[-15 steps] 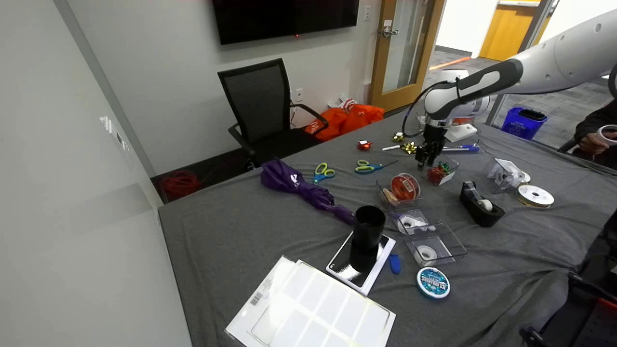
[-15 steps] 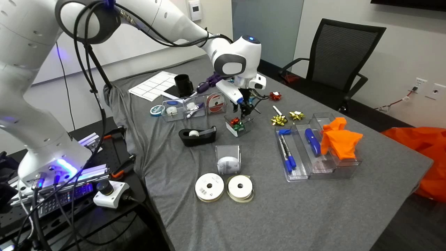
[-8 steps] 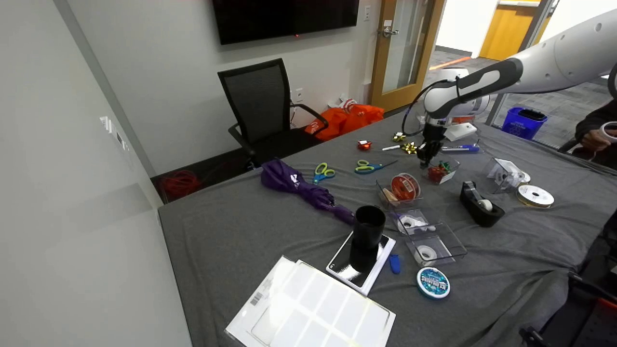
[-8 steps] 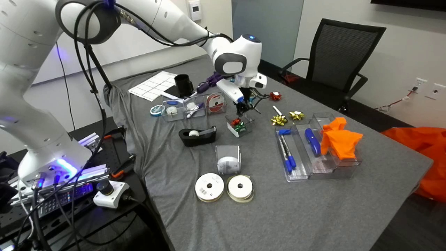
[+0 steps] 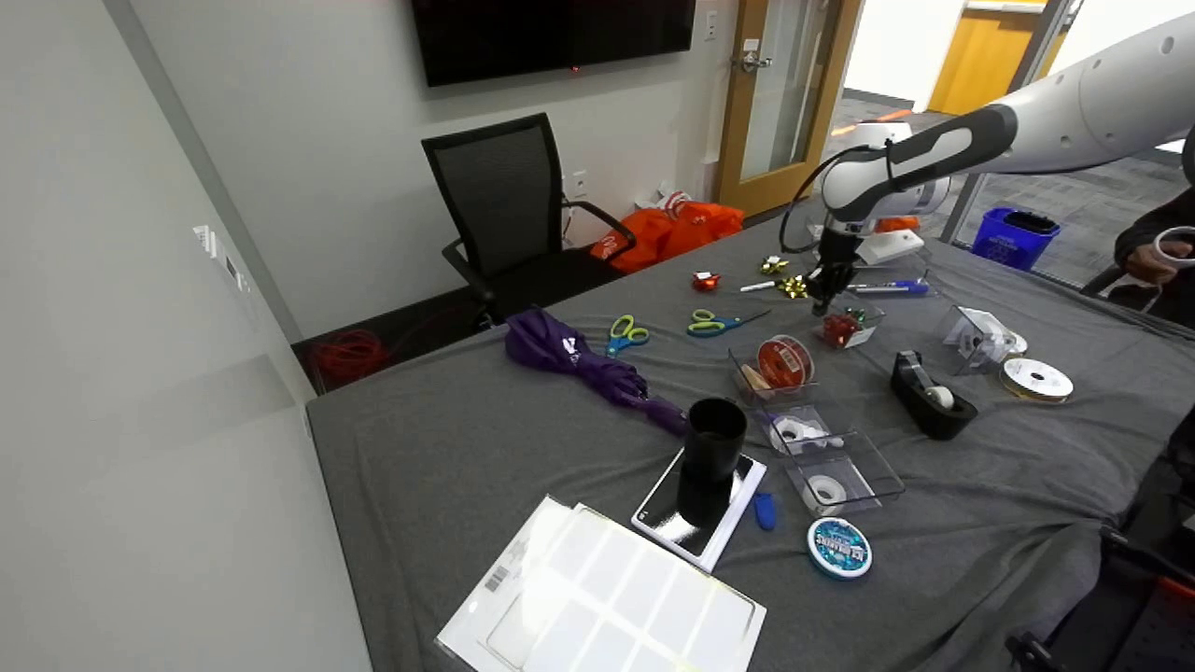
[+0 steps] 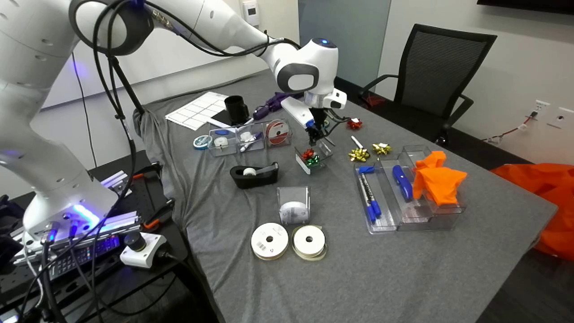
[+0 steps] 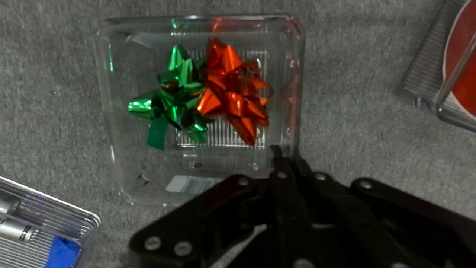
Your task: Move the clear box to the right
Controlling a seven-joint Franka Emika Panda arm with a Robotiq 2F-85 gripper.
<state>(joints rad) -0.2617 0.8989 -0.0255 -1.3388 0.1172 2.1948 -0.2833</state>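
The clear box [image 7: 200, 18] is a small square see-through tray with a green bow [image 7: 176, 96] and a red bow [image 7: 236, 93] inside. In the wrist view my gripper [image 7: 288, 153] is shut on its right wall near the lower corner, one finger inside and one outside. Both exterior views show the gripper [image 6: 312, 141] above the box, pointing down at its far rim. The box's labelled side [image 6: 303, 166] sits somewhat tilted; it looks slightly raised, though I cannot tell whether it is fully off the cloth.
A sectioned clear bin with a red ribbon spool [image 6: 278, 133] stands beside the box. Close by are a black tape dispenser [image 6: 246, 180], gold bows [image 6: 358, 155], a clear holder [image 6: 293, 194] with a white roll, and an organizer tray [image 6: 428, 224] with markers and orange cloth.
The gripper has closed on the wall of the clear box. Arm and box have since risen a little, and the box has shifted and turned slightly.
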